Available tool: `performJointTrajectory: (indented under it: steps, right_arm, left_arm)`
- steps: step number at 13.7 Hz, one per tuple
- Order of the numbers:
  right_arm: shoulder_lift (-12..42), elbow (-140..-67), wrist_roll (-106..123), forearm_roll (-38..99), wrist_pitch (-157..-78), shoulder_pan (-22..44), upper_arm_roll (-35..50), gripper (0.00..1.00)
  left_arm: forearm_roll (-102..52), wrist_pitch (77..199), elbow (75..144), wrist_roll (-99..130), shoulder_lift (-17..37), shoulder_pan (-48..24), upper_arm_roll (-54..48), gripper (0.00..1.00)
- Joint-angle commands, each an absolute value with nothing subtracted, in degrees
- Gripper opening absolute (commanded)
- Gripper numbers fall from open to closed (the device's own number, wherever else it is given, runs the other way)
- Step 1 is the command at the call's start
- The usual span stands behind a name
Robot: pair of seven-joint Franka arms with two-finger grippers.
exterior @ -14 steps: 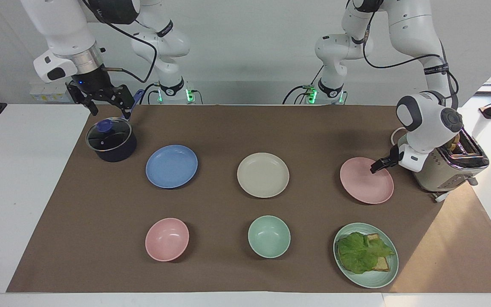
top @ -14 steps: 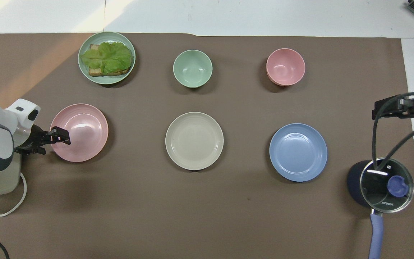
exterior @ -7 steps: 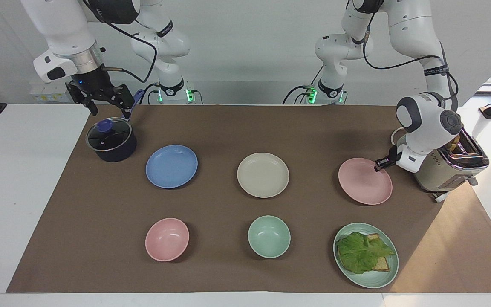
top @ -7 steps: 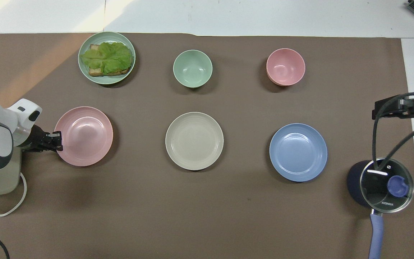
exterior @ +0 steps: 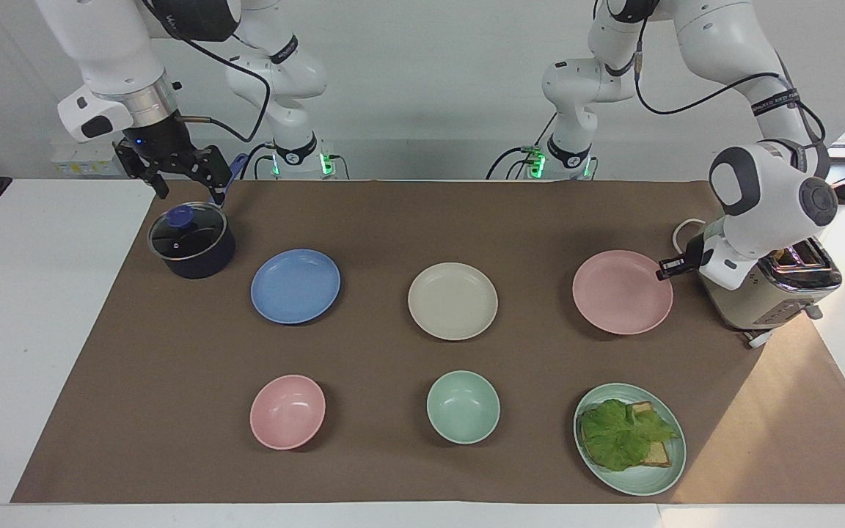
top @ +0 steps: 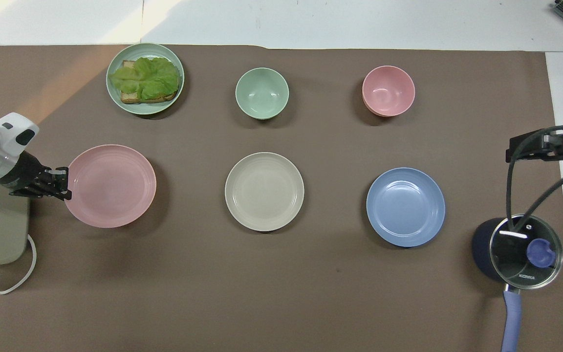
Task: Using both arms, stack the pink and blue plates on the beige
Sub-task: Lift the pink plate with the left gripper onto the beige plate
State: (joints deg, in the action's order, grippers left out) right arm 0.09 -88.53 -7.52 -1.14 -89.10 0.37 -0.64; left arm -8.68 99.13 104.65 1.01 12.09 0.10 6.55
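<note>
The pink plate (exterior: 622, 292) (top: 110, 186) hangs a little above the brown mat at the left arm's end of the table. My left gripper (exterior: 666, 268) (top: 65, 183) is shut on its rim, on the side toward the toaster. The beige plate (exterior: 452, 301) (top: 264, 191) lies flat in the middle of the mat. Beside it, toward the right arm's end, lies the blue plate (exterior: 295, 286) (top: 405, 207). My right gripper (exterior: 188, 189) waits open in the air over the mat, beyond the pot from the robots, holding nothing.
A toaster (exterior: 767, 286) stands right beside my left gripper. A dark pot with a glass lid (exterior: 191, 242) sits nearer the robots than my right gripper. Farther from the robots are a pink bowl (exterior: 287, 411), a green bowl (exterior: 463, 405) and a green plate (exterior: 635, 484) with a lettuce sandwich.
My left gripper closed on the pink plate's rim and lifted it off the mat; the arm rose. The right arm has not moved.
</note>
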Motion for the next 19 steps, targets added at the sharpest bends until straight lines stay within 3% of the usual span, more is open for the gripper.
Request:
performJointTrajectory:
  steps: [1,4,8,15,19]
  right_arm:
    - [-1.32,-90.26,-7.65,0.09,-89.82,0.09,-0.62,1.0]
    - [-1.32,-90.26,-7.65,0.09,-89.82,0.09,-0.62,1.0]
    - [-1.32,-90.26,-7.65,0.09,-89.82,0.09,-0.62,1.0]
    - [-1.32,-90.26,-7.56,0.09,-89.82,0.09,-0.62,1.0]
    - [-1.32,-90.26,-7.56,0.09,-89.82,0.09,-0.62,1.0]
  left_arm:
    - [-11.16,92.39,99.33,5.42,12.31,-0.88,4.68,0.0]
    - [-11.25,92.46,98.26,18.24,11.95,-1.92,-3.06,0.0]
    - [-12.38,94.56,100.1,28.63,10.9,-10.26,-3.87,0.0]
    - [-16.17,111.67,109.06,31.03,11.07,-20.99,-3.87,0.0]
    - [-16.79,118.65,112.68,30.94,11.16,-22.15,-3.87,0.02]
